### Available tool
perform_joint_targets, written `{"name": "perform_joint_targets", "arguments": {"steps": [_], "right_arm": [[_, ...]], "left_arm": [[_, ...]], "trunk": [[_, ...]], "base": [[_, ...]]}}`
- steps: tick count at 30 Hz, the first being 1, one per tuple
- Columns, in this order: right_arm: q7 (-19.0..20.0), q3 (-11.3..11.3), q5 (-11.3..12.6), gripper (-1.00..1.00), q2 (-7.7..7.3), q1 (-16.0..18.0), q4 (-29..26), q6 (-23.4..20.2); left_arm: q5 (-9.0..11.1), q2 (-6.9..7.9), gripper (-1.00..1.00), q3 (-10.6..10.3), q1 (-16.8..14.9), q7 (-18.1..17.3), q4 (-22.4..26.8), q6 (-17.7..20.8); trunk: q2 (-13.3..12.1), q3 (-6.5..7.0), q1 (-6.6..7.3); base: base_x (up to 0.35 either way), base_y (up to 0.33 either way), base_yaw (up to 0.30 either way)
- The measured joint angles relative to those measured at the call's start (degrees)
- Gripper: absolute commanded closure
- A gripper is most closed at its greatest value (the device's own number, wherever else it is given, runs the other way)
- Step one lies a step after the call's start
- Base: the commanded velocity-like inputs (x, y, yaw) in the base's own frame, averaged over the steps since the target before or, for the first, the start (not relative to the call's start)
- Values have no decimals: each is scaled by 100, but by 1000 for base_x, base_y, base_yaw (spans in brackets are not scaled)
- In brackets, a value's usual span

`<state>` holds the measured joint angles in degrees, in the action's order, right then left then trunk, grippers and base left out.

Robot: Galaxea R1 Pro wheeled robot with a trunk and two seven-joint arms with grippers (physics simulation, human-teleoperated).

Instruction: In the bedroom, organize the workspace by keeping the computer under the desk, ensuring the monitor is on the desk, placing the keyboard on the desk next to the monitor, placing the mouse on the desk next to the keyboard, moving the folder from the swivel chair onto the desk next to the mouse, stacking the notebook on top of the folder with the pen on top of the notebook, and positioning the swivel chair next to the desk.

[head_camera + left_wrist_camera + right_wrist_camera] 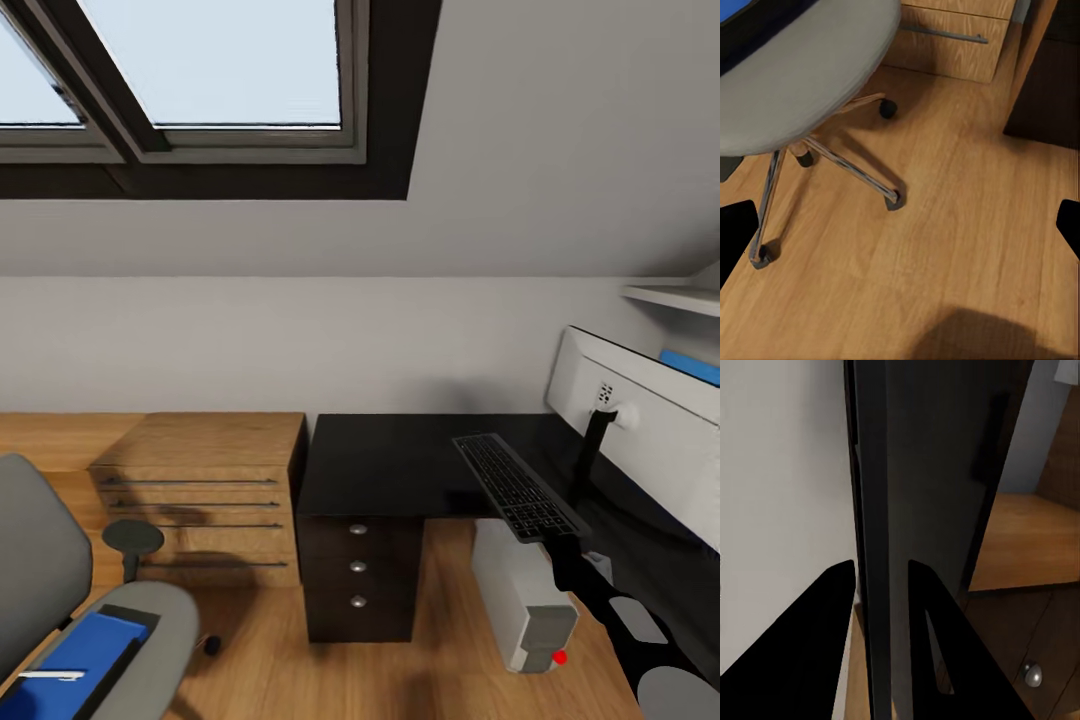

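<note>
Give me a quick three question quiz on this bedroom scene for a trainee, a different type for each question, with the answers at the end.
1. True or false: the folder lies on the seat of the swivel chair.
2. Multiple choice: what is the right gripper clamped on? A) the keyboard B) a mouse C) a pen
3. Short answer: how many round silver knobs show on the dark drawer unit of the desk?

Key: 1 true; 2 A; 3 three.
</note>
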<state>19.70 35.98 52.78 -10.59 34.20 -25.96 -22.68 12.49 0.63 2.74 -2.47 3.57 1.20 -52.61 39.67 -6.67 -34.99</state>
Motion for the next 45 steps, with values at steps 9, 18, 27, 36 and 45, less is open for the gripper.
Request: {"name": "perform_joint_targets", "arguments": {"steps": [9,18,27,36,45], "right_arm": [[-8,-10,-3,100,2,0,55,3],[-2,-9,4,100,2,1,82,3],[-8,-9,-6,100,2,0,95,4],[-5,-5,-11,100,-2,0,164,6],[1,-6,11,100,-4,1,168,1]], "left_arm": [[0,-16,-100,7,5,1,6,-6],[1,-19,-100,8,5,1,6,-5],[0,-21,-100,8,5,1,6,2],[0,-51,-100,8,5,1,6,3],[1,-54,-100,8,5,8,6,19]], "trunk": [[0,0,0],[1,0,3],[1,0,3],[1,0,3],[0,0,0]], "base": [[3,0,-24],[235,0,-1],[281,-5,0],[278,-79,0],[88,-22,0]]}}
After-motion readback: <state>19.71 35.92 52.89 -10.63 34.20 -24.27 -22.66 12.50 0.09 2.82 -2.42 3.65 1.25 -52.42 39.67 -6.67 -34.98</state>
